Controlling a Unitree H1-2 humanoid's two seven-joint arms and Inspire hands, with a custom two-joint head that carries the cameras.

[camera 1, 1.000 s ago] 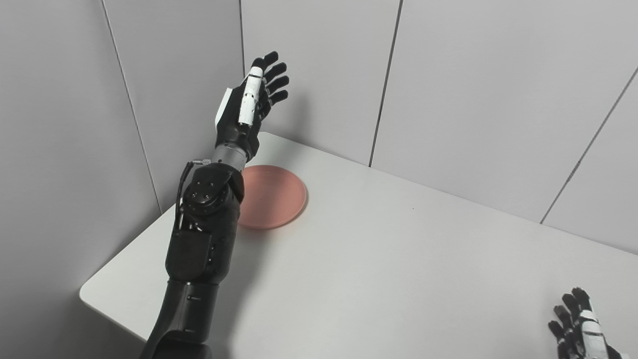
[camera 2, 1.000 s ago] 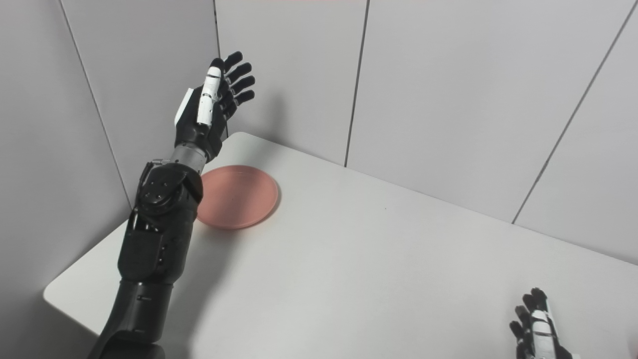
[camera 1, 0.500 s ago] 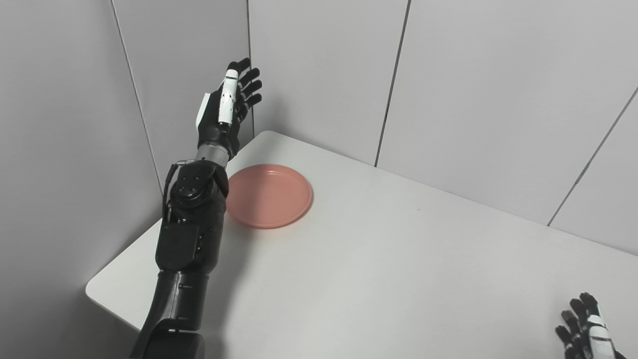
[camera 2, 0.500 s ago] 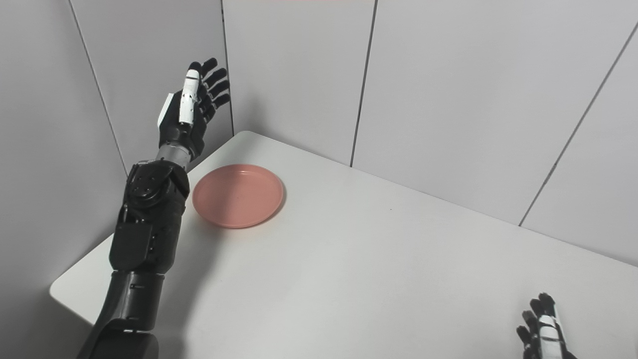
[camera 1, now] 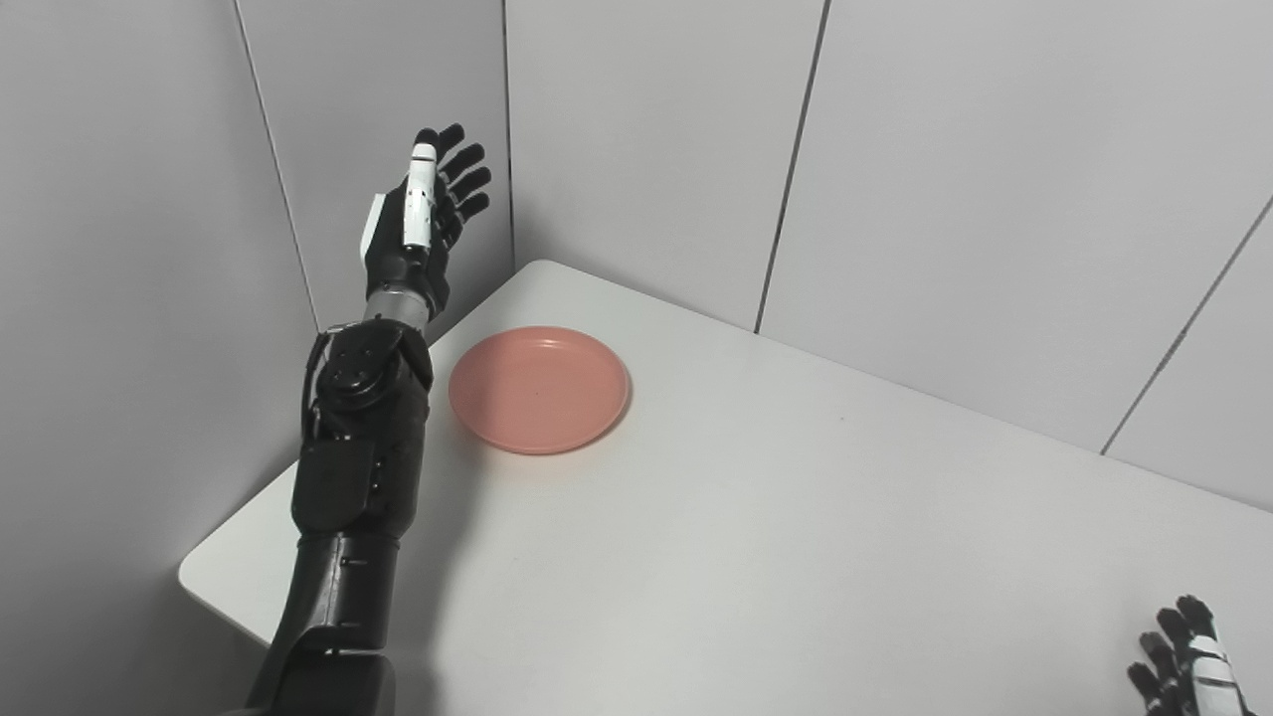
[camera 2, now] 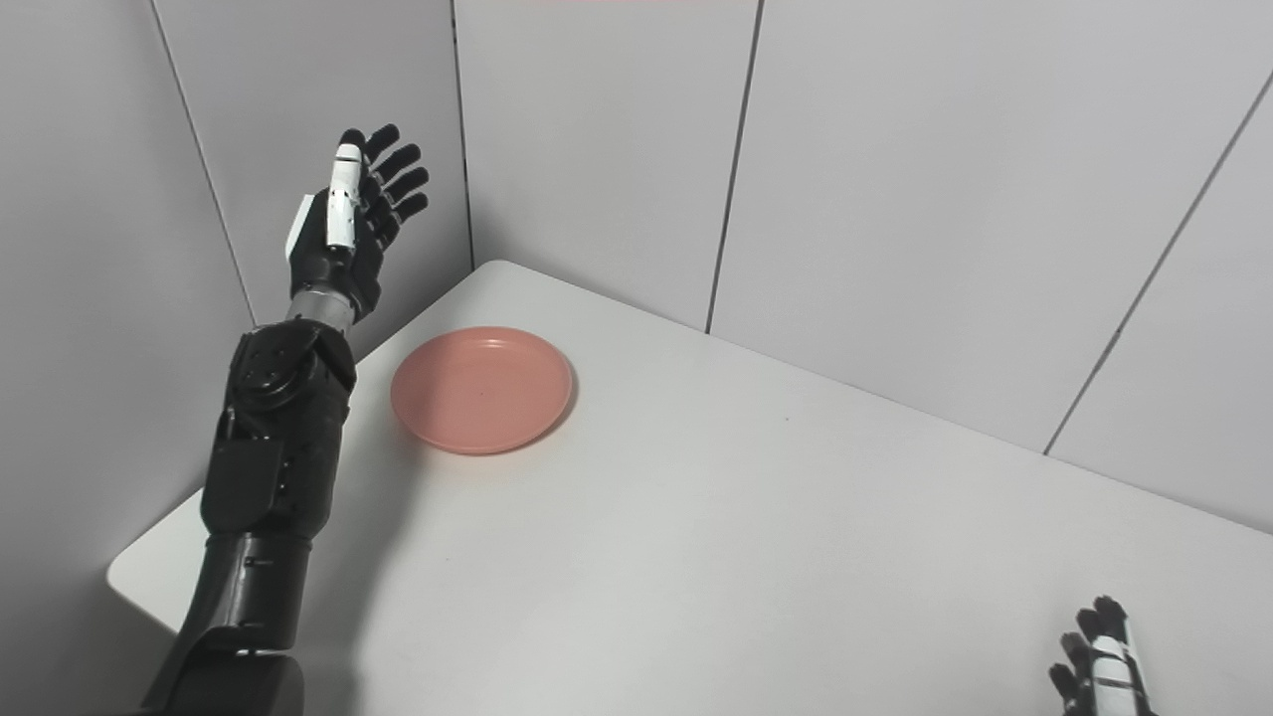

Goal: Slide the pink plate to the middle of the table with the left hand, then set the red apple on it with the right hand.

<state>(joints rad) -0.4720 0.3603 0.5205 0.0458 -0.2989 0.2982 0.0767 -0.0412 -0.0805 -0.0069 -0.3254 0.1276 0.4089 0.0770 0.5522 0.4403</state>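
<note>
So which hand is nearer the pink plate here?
Left. The left hand is raised, open, above the table's far-left corner just beyond the pink plate; the right hand sits across the table at its near-right edge.

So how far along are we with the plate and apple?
Nothing looks done. The pink plate sits near the table's far left corner. The left robot hand is raised, open, beside it, not touching. The right robot hand waits at the bottom edge. No apple in view.
</note>
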